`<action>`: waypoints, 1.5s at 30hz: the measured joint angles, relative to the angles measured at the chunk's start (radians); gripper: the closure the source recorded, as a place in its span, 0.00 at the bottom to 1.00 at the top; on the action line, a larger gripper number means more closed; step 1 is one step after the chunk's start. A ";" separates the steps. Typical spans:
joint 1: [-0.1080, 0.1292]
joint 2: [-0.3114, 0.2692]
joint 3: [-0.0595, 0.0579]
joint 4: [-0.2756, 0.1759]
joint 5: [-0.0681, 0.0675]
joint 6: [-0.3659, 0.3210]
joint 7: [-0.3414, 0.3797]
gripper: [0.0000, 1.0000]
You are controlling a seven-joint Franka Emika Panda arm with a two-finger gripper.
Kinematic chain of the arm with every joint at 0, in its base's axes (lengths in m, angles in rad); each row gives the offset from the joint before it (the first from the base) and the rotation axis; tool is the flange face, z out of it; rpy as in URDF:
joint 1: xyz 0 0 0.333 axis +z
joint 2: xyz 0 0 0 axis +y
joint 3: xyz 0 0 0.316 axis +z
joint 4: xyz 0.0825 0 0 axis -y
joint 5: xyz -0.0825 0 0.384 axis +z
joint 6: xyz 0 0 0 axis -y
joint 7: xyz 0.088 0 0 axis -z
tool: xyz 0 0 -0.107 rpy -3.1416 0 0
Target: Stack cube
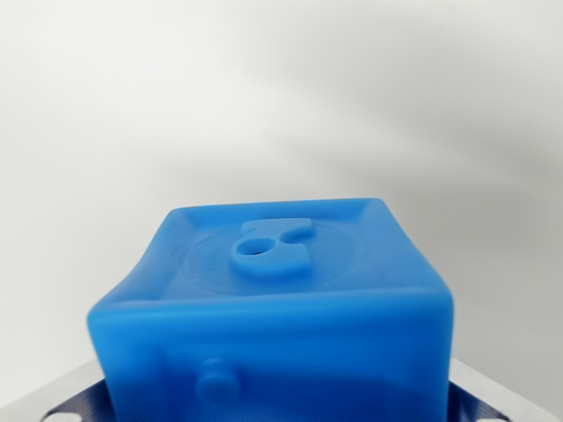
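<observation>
Filling the lower half of the wrist view, a blue cube (277, 308) sits very close to the lens, its near face blurred and cut off by the bottom edge. Its top face carries a raised figure, seemingly a 6, within a faint circular imprint, and another small raised mark shows on the near face. Just beside the cube's lower corners, bits of grey metal with small holes (66, 396) peek out on either side. Behind the cube stretches a plain white surface (281, 97). Those grey bits are the claw's fingers, so the claw is clenched on the cube.
</observation>
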State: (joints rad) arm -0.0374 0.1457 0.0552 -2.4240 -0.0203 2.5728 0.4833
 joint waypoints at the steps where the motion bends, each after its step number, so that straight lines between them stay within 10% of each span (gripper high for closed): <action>1: -0.003 0.001 -0.001 0.003 0.000 -0.002 -0.007 1.00; 45: -0.130 0.071 -0.019 0.160 0.002 -0.090 -0.268 1.00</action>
State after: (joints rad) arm -0.1673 0.2164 0.0358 -2.2637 -0.0183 2.4832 0.2153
